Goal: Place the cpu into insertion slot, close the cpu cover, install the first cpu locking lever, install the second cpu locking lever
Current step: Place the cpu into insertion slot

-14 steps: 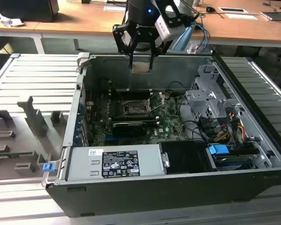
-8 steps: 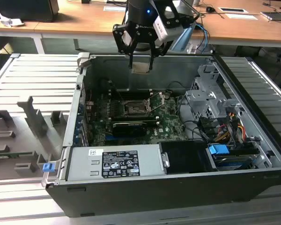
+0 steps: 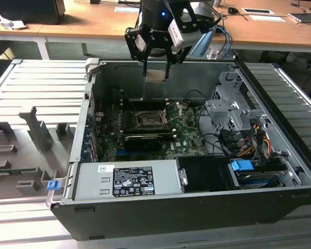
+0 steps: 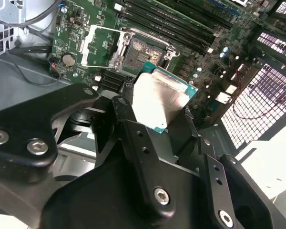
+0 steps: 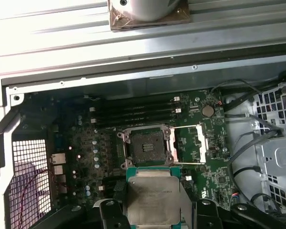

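My gripper (image 3: 156, 72) hangs above the inside of the open computer case, shut on the cpu (image 3: 155, 76), a thin pale silver square with a green rim. In both wrist views the cpu (image 4: 159, 98) (image 5: 154, 195) sits flat between the black fingers (image 4: 126, 117) (image 5: 107, 210). Below lies the insertion slot (image 3: 150, 120) (image 4: 142, 52) (image 5: 145, 143), bare and dark on the green motherboard. The cpu cover (image 4: 102, 45) (image 5: 190, 143), a silver frame, is swung open beside the slot. Thin locking levers stand raised near the slot (image 3: 172, 111).
A grey labelled power-supply box (image 3: 127, 179) lies along the case's front. A metal drive cage (image 3: 230, 109) with cables and a blue tab (image 3: 243, 167) stands on the exterior view's right. Grey fixtures (image 3: 36, 129) sit on the ribbed table outside the case.
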Action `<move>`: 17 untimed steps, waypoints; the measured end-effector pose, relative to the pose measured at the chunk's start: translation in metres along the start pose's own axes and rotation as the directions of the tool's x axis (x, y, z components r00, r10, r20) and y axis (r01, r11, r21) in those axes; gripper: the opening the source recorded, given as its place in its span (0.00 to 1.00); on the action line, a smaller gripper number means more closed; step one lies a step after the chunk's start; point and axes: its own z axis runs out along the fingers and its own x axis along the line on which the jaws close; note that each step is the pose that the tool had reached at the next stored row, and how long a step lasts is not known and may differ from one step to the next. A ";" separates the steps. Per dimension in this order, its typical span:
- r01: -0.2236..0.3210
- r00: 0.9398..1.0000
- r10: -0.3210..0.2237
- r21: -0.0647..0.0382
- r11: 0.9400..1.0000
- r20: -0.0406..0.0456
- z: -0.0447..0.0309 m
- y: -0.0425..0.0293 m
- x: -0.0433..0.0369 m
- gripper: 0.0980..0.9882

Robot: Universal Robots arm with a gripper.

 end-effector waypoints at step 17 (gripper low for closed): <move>-0.093 0.996 0.093 -0.002 0.996 0.008 0.0000 0.0000 0.0000 0.49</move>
